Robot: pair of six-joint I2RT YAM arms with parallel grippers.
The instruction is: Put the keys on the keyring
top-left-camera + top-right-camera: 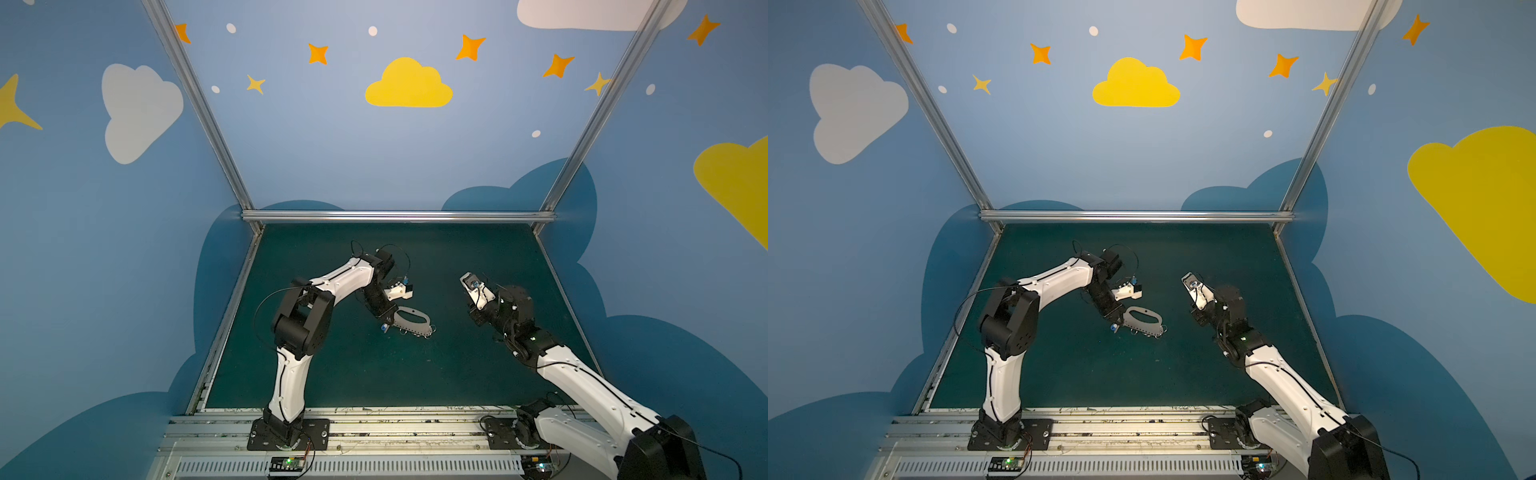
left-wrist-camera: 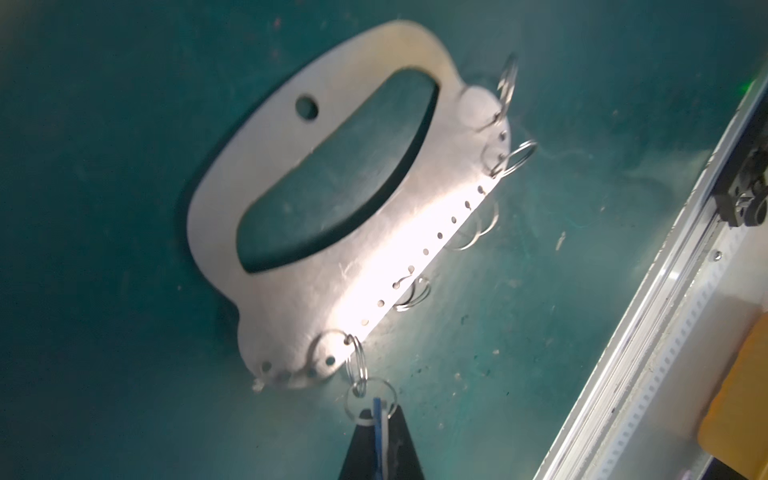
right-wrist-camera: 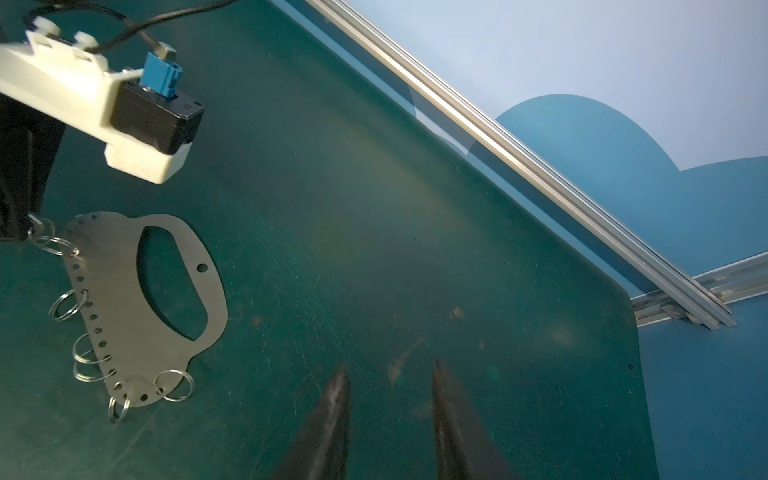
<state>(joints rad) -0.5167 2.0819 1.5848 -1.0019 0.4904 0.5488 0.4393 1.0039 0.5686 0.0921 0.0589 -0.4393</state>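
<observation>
The left fingers (image 2: 401,444) are closed tight on the blue key (image 2: 379,419), with one dark finger on each side of it. The key's own little ring is hooked into a split ring (image 2: 358,365) that hangs from a corner hole of the keyring plate (image 2: 374,257). In both top views the grey plate (image 1: 411,328) lies flat near the middle of the green surface (image 1: 374,374). The blue key (image 1: 385,328) sits at the plate's 9 o'clock end, under the tip of the left arm. More small split rings (image 3: 64,305) hang from the row of holes along the plate's 6 o'clock edge, and they rest on the surface. The left arm's white wrist camera (image 1: 399,291), with a blue plug on it, hangs over the plate at its 11 o'clock. The right fingers (image 3: 332,407) are spread apart and hold nothing, and only green surface shows between them. The right arm is at the plate's 3 o'clock, well apart from it. A silver rail (image 2: 623,332) runs along the near edge of the surface.
</observation>
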